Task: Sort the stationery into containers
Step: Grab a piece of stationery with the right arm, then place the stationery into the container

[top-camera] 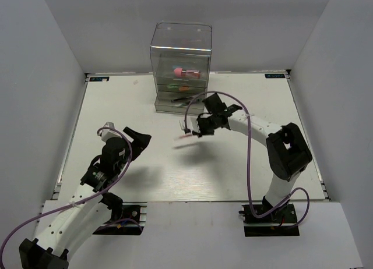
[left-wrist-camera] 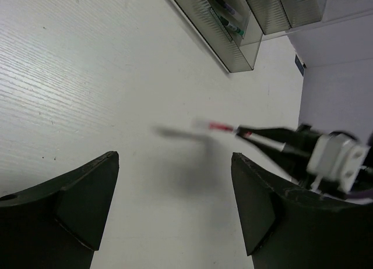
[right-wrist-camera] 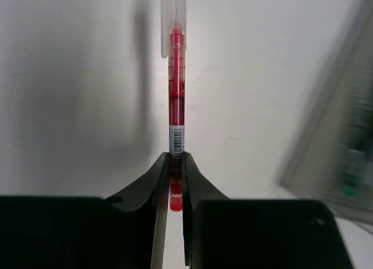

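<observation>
My right gripper is shut on a red pen with a clear cap and holds it above the table, its cap end pointing left. The pen also shows in the left wrist view. The clear drawer cabinet stands at the back centre, just behind my right gripper. A pink-and-red block lies in an upper drawer, and dark and green-tipped pens lie in the lower drawer. My left gripper is open and empty over the left middle of the table.
The cabinet's lower drawer edge shows at the right of the right wrist view. White walls close in the table on three sides.
</observation>
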